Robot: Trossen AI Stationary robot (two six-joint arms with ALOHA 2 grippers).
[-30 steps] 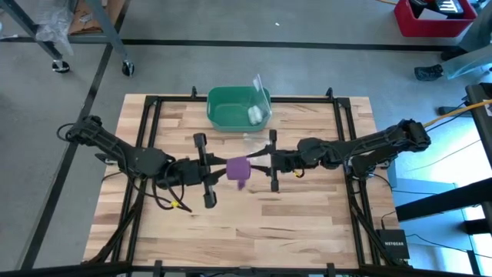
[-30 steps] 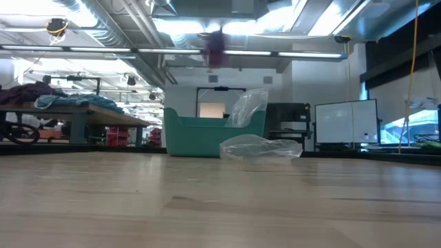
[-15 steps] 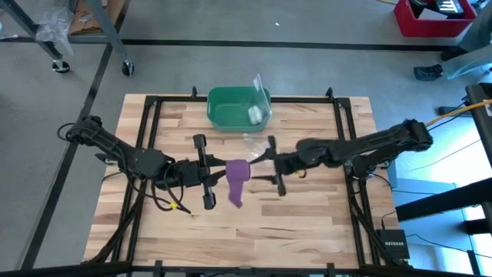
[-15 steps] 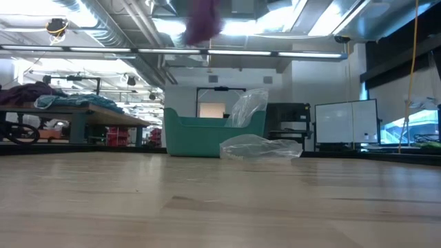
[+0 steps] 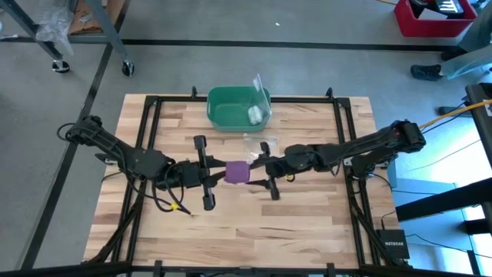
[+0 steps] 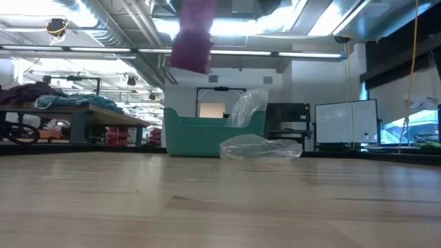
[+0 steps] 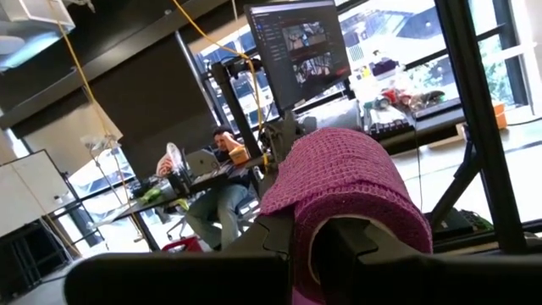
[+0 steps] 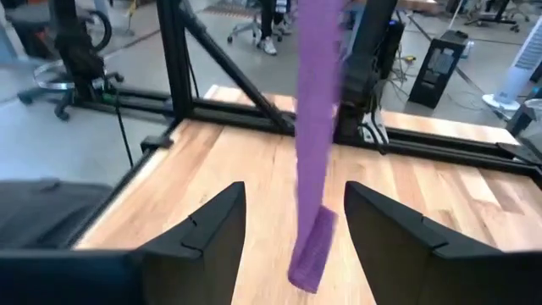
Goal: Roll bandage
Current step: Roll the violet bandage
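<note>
Wood table [image 5: 307, 223], green bin [image 5: 231, 108] at far edge. I see left gripper [image 5: 219, 174] pinching the purple bandage [image 5: 237, 172] mid-table, raised off the surface. Right gripper [image 8: 292, 233] just beside it, fingers spread either side of the hanging strip, not gripping.

Over the middle of the bench [image 5: 307, 223], the left pincer [image 5: 217, 174] and right pincer [image 5: 260, 164] meet at the purple bandage [image 5: 237, 172]. A green bin [image 5: 223, 108] sits at the far edge.
</note>
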